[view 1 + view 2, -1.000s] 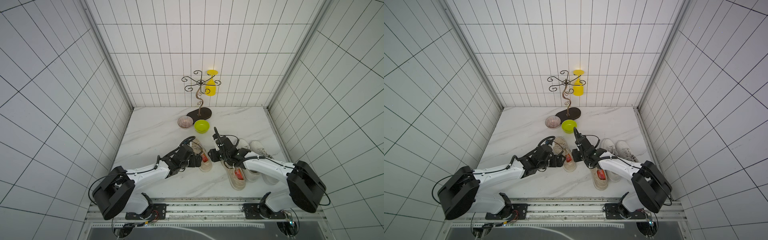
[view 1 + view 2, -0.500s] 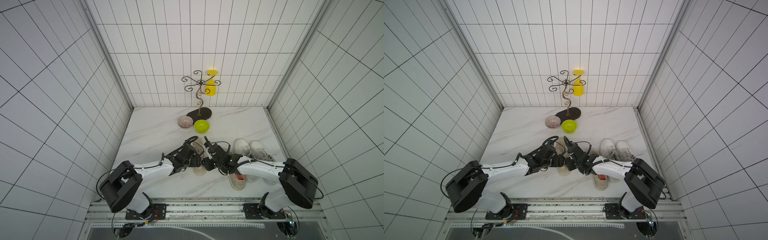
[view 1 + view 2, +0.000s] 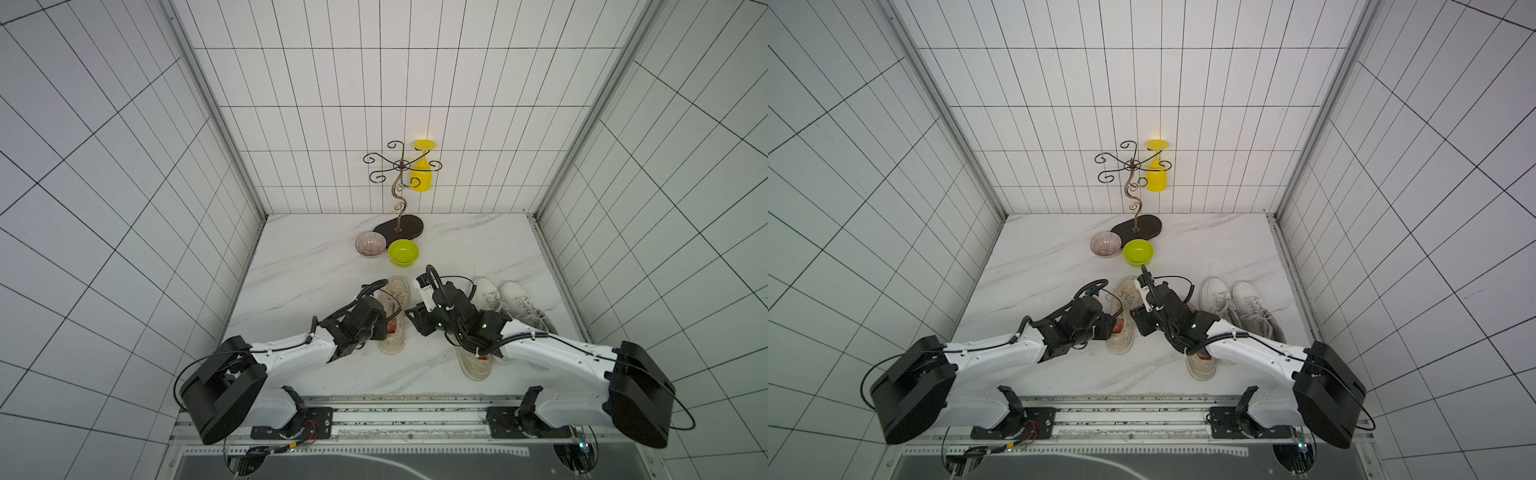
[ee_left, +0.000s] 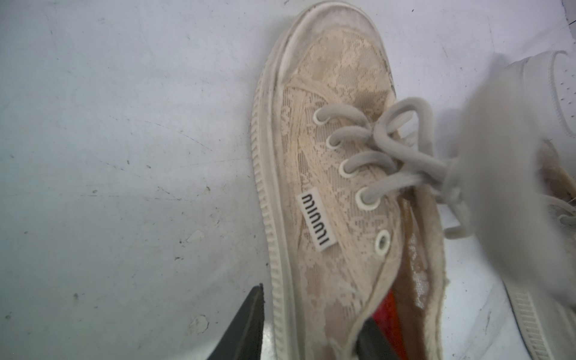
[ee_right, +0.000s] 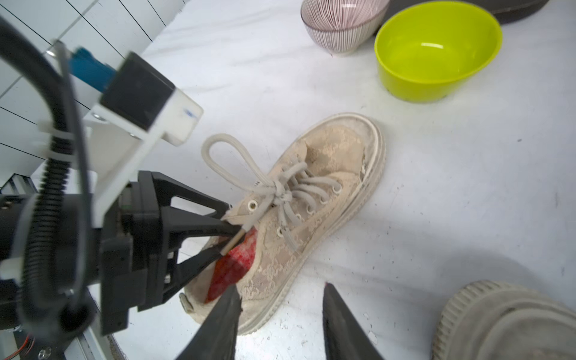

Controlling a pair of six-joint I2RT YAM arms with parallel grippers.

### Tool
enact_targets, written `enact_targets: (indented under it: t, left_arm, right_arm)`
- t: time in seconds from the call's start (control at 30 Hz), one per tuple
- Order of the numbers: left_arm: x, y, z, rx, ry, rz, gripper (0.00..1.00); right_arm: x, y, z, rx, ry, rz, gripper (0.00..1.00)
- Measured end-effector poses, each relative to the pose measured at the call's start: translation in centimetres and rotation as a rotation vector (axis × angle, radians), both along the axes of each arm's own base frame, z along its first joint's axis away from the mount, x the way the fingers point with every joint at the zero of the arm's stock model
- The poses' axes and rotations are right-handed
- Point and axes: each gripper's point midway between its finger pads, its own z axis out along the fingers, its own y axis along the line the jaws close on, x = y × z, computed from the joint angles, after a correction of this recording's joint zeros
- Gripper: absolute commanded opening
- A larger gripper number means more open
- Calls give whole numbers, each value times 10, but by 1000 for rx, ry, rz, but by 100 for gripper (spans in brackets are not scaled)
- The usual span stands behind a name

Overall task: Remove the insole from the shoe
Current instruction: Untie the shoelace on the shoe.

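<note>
Left gripper (image 5: 229, 242) jaws still open, now astride shoe (image 3: 394, 291) wall, below frame centre; red insole (image 5: 232, 268) still inside. Right gripper (image 5: 280, 288) half-open, empty, beside shoe. Shoe not gripped yet; close jaws next.

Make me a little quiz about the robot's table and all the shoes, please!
1. True or false: the red insole is inside the beige lace shoe.
2. What hangs on the metal stand at the back? A) a yellow cup B) a green bowl C) a white shoe
3. How many shoes are on the table? Count them.

Key
1. True.
2. A.
3. Four: the beige lace shoe, its twin and two white sneakers.
</note>
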Motion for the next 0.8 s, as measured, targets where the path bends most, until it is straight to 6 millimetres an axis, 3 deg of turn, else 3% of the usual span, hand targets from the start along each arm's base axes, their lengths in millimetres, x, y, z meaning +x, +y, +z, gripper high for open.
enact_targets:
  t: [0.1,0.33,0.6,0.8]
  left_arm:
    - [0,0,3,-6,-6,-2,38]
    - [-1,-1,5,-18,-13,-9,37]
    - [-2,-5,6,-39,-16,-25,33]
    - [-3,-7,6,-53,-20,-32,30]
  right_arm:
    - [0,4,1,7,-10,9,43]
    - [-2,13,-23,-23,42,26,43]
    - [-3,24,-22,10,39,40,44]
    - [-2,24,-42,-31,69,31,43]
